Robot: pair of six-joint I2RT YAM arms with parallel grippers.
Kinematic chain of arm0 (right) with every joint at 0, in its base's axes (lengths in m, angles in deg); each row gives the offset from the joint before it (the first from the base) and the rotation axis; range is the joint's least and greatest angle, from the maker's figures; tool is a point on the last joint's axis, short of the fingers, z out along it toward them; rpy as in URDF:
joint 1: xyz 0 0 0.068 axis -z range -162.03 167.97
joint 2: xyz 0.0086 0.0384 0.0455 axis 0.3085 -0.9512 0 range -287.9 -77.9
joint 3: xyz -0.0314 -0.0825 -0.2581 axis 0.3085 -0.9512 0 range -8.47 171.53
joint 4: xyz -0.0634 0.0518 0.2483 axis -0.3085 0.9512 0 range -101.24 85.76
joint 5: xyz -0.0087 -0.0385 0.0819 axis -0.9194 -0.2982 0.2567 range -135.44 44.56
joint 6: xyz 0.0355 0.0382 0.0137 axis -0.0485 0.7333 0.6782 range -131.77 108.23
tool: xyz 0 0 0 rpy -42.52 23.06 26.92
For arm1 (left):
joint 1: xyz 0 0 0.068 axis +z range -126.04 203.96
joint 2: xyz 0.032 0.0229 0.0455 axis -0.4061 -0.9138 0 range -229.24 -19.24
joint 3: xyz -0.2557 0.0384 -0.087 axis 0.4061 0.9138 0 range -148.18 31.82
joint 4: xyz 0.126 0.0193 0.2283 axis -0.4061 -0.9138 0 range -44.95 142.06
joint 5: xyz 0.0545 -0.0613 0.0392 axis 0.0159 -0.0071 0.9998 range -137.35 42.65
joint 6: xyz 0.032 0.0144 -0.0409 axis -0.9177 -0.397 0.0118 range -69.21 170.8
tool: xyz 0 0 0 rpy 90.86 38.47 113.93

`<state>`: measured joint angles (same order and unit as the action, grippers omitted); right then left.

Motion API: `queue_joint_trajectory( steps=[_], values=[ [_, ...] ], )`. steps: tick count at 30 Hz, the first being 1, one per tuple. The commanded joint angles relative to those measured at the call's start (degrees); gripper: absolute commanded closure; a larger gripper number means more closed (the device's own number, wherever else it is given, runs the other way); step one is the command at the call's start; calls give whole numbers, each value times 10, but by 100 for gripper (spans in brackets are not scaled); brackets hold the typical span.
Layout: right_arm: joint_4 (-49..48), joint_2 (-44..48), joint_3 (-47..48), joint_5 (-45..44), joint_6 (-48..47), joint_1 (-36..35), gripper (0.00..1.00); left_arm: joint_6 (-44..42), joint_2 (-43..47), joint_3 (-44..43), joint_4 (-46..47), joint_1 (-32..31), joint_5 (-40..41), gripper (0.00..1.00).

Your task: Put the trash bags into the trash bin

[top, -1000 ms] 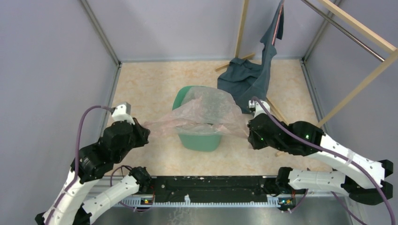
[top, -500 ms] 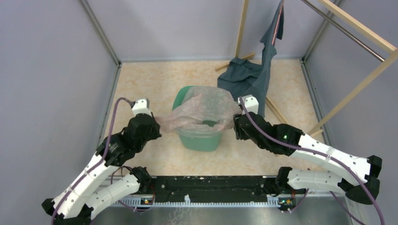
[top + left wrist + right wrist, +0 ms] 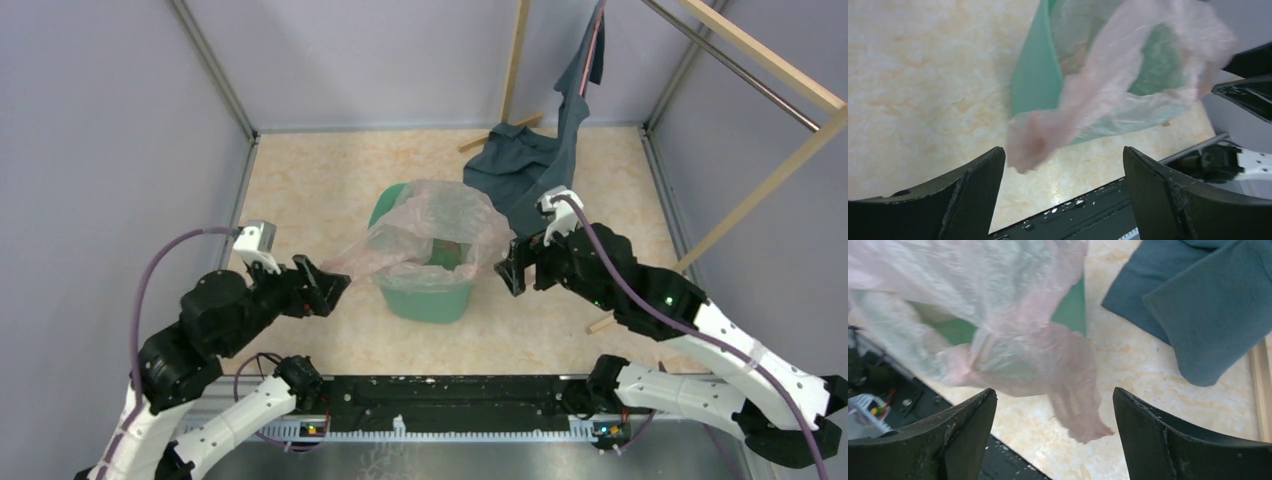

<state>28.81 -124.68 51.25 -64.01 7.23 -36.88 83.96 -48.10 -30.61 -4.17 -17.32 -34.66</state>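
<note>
My left gripper (image 3: 328, 285) stood with its jaws wide apart, just beside the left wall of the trash bin (image 3: 425, 295), and it held nothing. In my left wrist view the two fingers (image 3: 973, 195) were far from each other, and a loose pink end of the trash bag (image 3: 1108, 85) hung in front of the gap between them, pinched by neither finger. My right gripper (image 3: 510, 268) was on the other side of the bin, also with jaws spread and empty. In the right wrist view another loose end of the bag (image 3: 1013, 340) hung down over the green rim (image 3: 1070, 307), free of both fingers (image 3: 1158, 440). The bag (image 3: 440, 215) lay over the mouth of the bin, wrinkled and puffed up, with its middle sunk inside and its ends over the left and right rims. The bin stood upright on the beige table (image 3: 320, 180), between my two grippers. The dark blue-grey cloth (image 3: 525, 170) lay behind the bin to the right, near it.
</note>
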Motion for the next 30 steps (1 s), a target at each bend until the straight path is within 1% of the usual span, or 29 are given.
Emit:
queue_joint_trajectory(
  steps=[1,3,7,9,11,13,17,20,22,23,25,26,29,30],
  values=[
    [27,18,57,82,-33,3,13,-75,-10,-69,-14,1,-94,4],
    [24,16,66,66,-39,3,9,-105,-36,-110,-24,1,-94,3],
    [24,-10,95,14,-43,2,8,-136,-91,-181,-60,0,-25,1],
    [11,-21,96,7,-45,3,9,-160,-112,-187,-49,1,-31,2],
    [-7,-33,94,6,-48,3,10,-186,-129,-172,-15,1,-56,2],
    [-21,-41,93,4,-50,3,11,-203,-149,-162,8,1,-63,3],
    [-37,-60,101,2,-55,3,12,-216,-197,-163,25,1,-42,11],
    [-48,-71,101,-13,-56,3,17,-214,-224,-160,36,1,-28,21],
    [-55,-77,100,-37,-56,3,23,-212,-242,-158,42,1,-11,31],
    [-59,-80,100,-45,-56,3,31,-210,-250,-159,44,1,0,37],
    [-67,-88,102,-63,-54,4,49,-207,-265,-162,45,1,19,48],
    [-70,-92,105,-71,-52,6,55,-206,-270,-162,49,1,27,53],
    [-82,-108,112,-70,-48,16,70,-207,-283,-164,65,2,46,67],
    [-87,-116,115,-71,-47,20,73,-208,-291,-165,66,2,51,68]
  ],
)
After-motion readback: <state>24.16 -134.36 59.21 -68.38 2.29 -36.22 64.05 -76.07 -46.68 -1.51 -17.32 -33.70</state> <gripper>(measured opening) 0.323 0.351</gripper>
